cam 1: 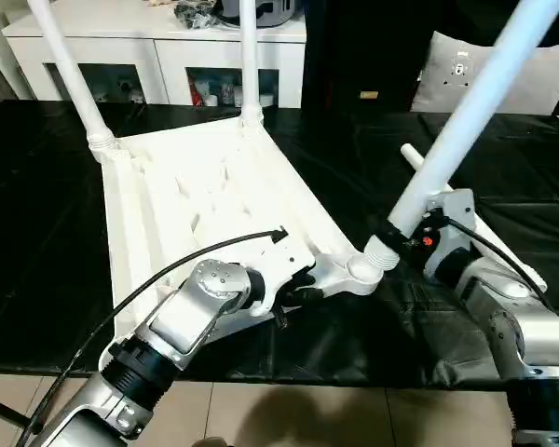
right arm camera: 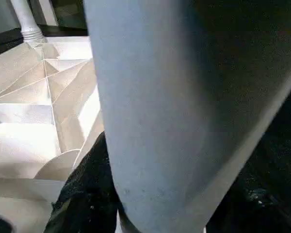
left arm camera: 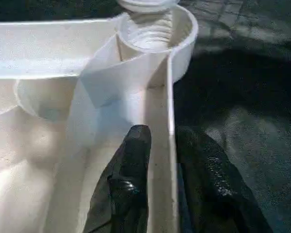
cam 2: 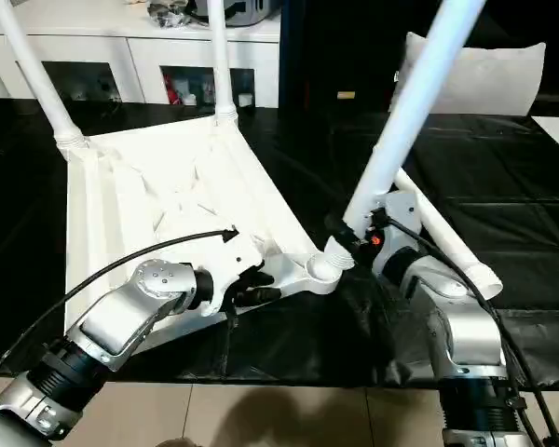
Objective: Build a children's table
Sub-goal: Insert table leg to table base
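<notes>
The white plastic rectangular tabletop [cam 1: 205, 200] lies upside down on the black-covered counter [cam 1: 37, 233], ribbed underside up, with two white tapered tubular legs [cam 1: 74, 74] standing in its far corner sockets. The head views show the whole layout; the wrist views give the contact.

In the left wrist view the left end effector [left arm camera: 160, 179] straddles the tabletop's thin edge wall — one black finger [left arm camera: 128, 184] inside the rim, the other outside — pinching it just short of the round near corner socket [left arm camera: 155, 34].

The right wrist view shows the right end effector's fingers clamped around a third white tubular leg [cam 1: 466, 112], close above its threaded end. From the head, the right end effector [cam 1: 405, 233] holds that leg tilted, its lower end sitting at the near corner socket — the seating depth cannot be told. A fourth white leg [cam 2: 447, 237] lies flat on the counter behind the right arm.
</notes>
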Robot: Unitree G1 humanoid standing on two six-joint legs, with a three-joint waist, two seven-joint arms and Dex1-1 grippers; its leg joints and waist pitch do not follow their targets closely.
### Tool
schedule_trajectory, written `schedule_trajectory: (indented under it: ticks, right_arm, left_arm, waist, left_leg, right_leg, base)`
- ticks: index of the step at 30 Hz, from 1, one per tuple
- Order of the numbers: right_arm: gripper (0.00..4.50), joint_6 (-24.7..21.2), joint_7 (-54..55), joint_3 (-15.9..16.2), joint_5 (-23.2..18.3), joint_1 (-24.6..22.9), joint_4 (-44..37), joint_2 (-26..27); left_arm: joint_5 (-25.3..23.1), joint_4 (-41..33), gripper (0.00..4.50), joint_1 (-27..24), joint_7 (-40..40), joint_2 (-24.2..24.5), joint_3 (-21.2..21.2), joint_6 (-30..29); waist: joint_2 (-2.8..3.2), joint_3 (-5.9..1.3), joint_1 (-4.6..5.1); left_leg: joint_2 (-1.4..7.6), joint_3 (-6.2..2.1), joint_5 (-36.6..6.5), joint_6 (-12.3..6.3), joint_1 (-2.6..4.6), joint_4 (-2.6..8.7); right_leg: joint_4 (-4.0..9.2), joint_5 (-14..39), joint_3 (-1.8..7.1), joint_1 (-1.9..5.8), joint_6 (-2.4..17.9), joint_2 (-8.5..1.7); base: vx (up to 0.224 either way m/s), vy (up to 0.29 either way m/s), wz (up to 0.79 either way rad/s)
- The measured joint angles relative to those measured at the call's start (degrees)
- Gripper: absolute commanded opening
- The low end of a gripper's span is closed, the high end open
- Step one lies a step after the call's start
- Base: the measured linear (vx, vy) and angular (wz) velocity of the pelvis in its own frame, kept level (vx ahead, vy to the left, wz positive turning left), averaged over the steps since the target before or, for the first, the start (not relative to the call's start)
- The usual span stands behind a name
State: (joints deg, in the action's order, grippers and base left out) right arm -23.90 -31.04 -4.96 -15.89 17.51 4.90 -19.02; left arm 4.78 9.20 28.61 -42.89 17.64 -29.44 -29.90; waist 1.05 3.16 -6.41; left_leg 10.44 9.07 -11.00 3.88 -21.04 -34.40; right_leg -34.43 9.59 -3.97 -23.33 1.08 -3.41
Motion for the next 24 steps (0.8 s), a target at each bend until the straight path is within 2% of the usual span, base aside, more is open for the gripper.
schedule_trajectory:
  ticks: [3,9,14,17,19,21,24]
  right_arm:
    - [1.88,0.59,-0.13,0.30,0.05,0.01,0.23,-0.01]
    - [1.88,0.93,-0.41,0.89,0.06,0.02,0.23,-0.14]
    - [1.88,1.06,-2.52,1.21,-0.18,0.00,0.24,-0.17]
    - [1.88,0.38,-6.95,2.49,-2.92,-0.75,-1.31,-0.32]
    - [1.88,-1.22,-12.40,4.46,-6.54,-1.92,-4.99,-1.56]
    - [1.88,-2.65,-16.18,5.93,-8.34,-1.86,-7.20,-3.10]
    - [1.88,-4.15,-19.70,7.88,-8.68,-1.61,-8.11,-4.95]
  left_arm:
    - [-0.41,0.00,0.45,0.00,-0.62,0.31,-0.54,-0.10]
    - [-1.42,0.02,0.03,0.11,-1.34,0.81,-0.69,0.11]
    - [-1.85,1.22,0.00,0.10,-2.99,2.36,-0.70,3.62]
    - [-1.96,2.49,0.00,-0.23,-6.62,5.75,-0.41,8.93]
    - [-1.52,3.21,0.00,-1.13,-9.64,8.54,0.49,13.09]
    - [-1.12,4.11,0.00,-1.16,-11.75,9.62,1.02,14.70]
    - [-0.75,4.33,0.00,-1.38,-13.84,10.44,1.26,15.64]
  waist:
    - [0.00,0.00,0.00]
    - [0.01,-0.01,0.06]
    - [0.02,-0.01,0.04]
    - [0.02,-0.01,-0.01]
    - [0.02,-0.01,-0.06]
    - [0.00,-0.02,-0.11]
    - [-0.19,-0.08,-0.18]
  left_leg:
    - [0.00,0.00,0.00,0.00,0.01,0.00]
    - [0.00,0.00,0.00,0.00,0.03,0.00]
    - [0.01,0.00,0.00,0.01,0.02,0.00]
    - [0.03,-0.01,0.01,0.01,0.04,0.04]
    - [0.03,-0.01,0.00,0.01,0.04,0.08]
    - [0.00,0.00,0.00,0.01,0.06,0.06]
    - [-0.01,0.01,0.00,0.01,0.09,0.03]
  right_leg:
    - [0.01,0.00,0.00,0.00,0.00,0.00]
    - [-0.01,0.00,0.00,0.01,0.00,0.00]
    - [-0.05,-0.01,-0.01,0.01,0.01,0.01]
    - [-0.06,0.00,-0.02,0.02,0.01,0.02]
    - [-0.03,0.02,-0.02,0.02,-0.02,0.02]
    - [0.01,0.01,0.00,0.03,-0.01,-0.01]
    - [0.01,0.00,0.01,0.03,0.00,-0.04]
  base:
    - [0.000,0.000,0.00]
    - [0.000,0.000,0.00]
    - [0.000,0.000,0.00]
    - [0.000,0.000,0.00]
    - [0.000,0.000,0.00]
    - [0.000,0.000,0.00]
    - [0.000,0.000,0.00]
